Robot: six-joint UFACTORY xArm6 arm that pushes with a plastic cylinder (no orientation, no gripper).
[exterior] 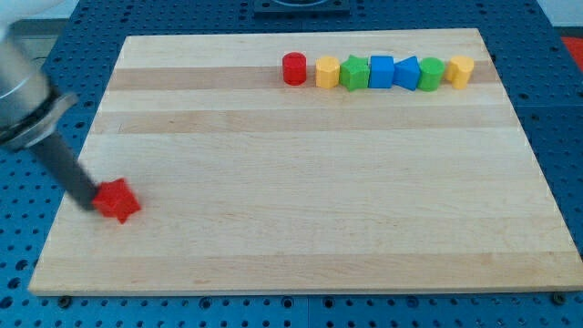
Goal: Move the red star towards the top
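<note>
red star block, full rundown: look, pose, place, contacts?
The red star-shaped block is small, solid, matte bright red and looks like painted wood or plastic; its points are blurred. It lies flat on the pale wooden board near the view's lower left, alone, far from the row of coloured blocks along the view's top. My tip, the dark rod's lower end, is at its left edge, apparently touching it. Nothing else touches it.

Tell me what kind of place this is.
Probably a robotics lab bench: a wooden board on a blue perforated table, a row of coloured blocks along the view's top, and my tip touching the red star from the view's left.
</note>
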